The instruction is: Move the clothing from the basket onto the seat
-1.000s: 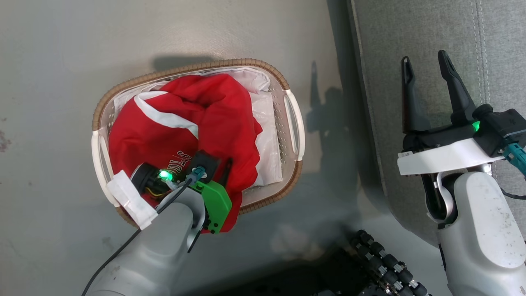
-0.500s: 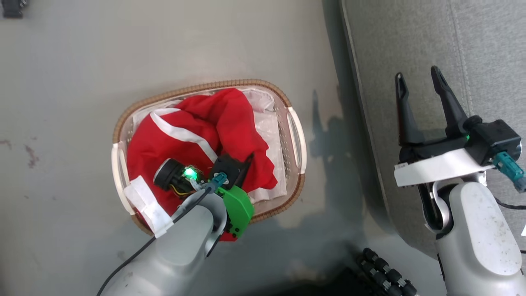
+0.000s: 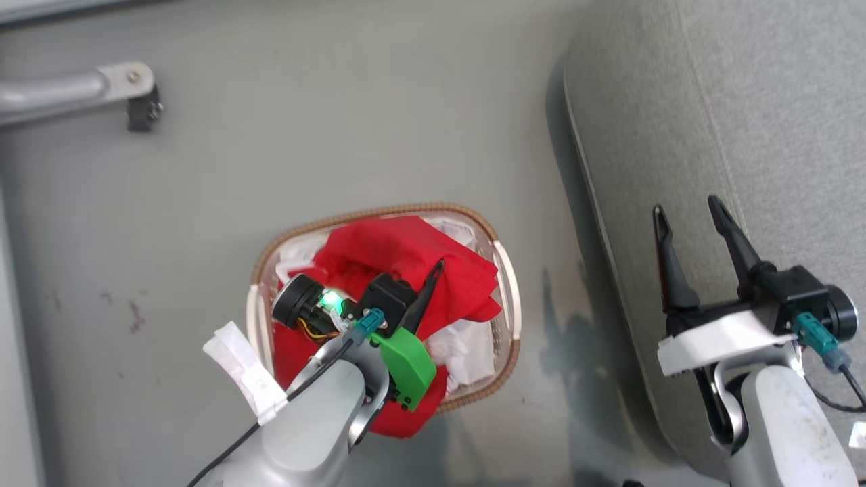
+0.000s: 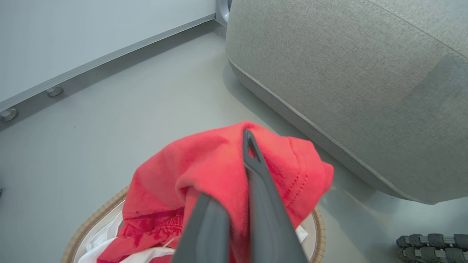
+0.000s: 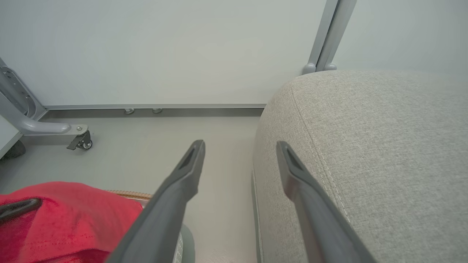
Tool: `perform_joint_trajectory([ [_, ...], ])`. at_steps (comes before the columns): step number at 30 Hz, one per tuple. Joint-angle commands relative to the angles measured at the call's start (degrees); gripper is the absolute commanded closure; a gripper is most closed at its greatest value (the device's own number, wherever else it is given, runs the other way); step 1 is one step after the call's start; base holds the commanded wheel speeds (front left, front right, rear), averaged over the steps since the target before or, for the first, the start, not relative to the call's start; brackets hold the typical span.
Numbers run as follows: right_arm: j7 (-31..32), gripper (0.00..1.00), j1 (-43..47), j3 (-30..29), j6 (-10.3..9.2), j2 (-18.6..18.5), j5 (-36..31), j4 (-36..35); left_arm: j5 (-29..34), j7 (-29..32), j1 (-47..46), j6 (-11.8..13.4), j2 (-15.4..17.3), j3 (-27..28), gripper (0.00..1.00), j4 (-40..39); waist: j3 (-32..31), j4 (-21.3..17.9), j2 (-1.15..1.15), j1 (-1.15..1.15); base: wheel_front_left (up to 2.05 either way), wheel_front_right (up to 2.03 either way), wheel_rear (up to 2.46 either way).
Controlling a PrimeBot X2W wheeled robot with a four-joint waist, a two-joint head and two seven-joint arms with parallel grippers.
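Left end effector (image 3: 433, 281) has clamped onto the red garment (image 3: 406, 250), lifting it above the basket (image 3: 379, 211); its print is unreadable. Right end effector (image 3: 685, 206) stays open by the seat (image 3: 744, 101).

Pale grey forearms (image 3: 791, 433) bear long dark pincer fingers (image 3: 736, 240), white wrist plates (image 3: 717, 338), teal plugs (image 3: 808, 331), one green bracket (image 3: 406, 365).

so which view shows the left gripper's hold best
Left wrist view: the left gripper is shut on a fold of the clothing, close up. The head view shows it from above, partly hidden; the right wrist view, a fingertip.
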Motion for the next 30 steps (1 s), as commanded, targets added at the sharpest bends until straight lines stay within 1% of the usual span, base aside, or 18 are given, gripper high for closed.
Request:
perform_joint_trajectory([
  [1, -0.12, 0.00, 1.77, -0.30, -0.02, -0.25, -0.56, 0.34, 0.50, -0.05, 1.20, -0.38, 0.67, 0.04, 1.00, -0.84, -8.72, 3.61, 0.00, 0.00, 0.00, 0.00, 0.00],
  [4, -0.12, 0.00, 3.84, -0.48, -0.02, -0.25, -1.38, 0.65, 1.46, -0.05, 1.70, -0.75, 1.46, -0.23, 1.00, -2.37, -12.77, 4.62, 0.00, 0.00, 0.00, 0.00, 0.00],
  [9, -0.12, 0.00, 7.17, -0.43, -0.02, -0.25, -2.06, 1.31, 2.95, -0.05, 0.54, -1.28, 3.89, -2.01, 1.00, -4.45, -19.44, 6.24, 0.00, 0.00, 0.00, 0.00, 0.00],
  [12, -0.12, 0.00, 8.99, -0.09, -0.02, -0.24, -2.29, 1.70, 1.97, -0.05, -1.07, -1.43, 5.15, -3.68, 1.00, -5.04, -23.01, 6.93, 0.00, 0.00, 0.00, 0.00, 0.00],
  [15, -0.12, 0.00, 10.45, 0.51, -0.02, -0.24, -2.21, 2.02, -0.21, 0.04, -3.55, -1.49, 6.89, -7.17, 1.00, -5.76, -26.15, 7.44, 0.00, 0.00, 0.00, 0.00, 0.00],
  [19, -0.12, 0.00, 11.18, 1.36, -0.02, -0.24, -2.03, 1.92, -4.29, 1.06, -8.76, -1.48, 9.53, -10.37, 1.00, -7.63, -28.19, 7.68, 0.00, 0.00, 0.00, 0.00, 0.00],
  [24, -0.11, 0.00, 10.72, 2.33, -0.02, -0.23, -2.08, 1.91, -6.84, 2.01, -15.65, -1.48, 12.34, -12.75, 1.00, -9.59, -29.55, 7.68, 0.00, 0.00, 0.00, 0.00, 0.00],
  [30, -0.12, 0.00, 9.40, 4.24, -0.02, -0.25, -2.56, 2.17, -8.64, 1.98, -22.23, -1.49, 13.87, -14.02, 1.00, -9.94, -30.65, 7.48, 0.00, 0.00, 0.00, 0.00, 0.00],
])
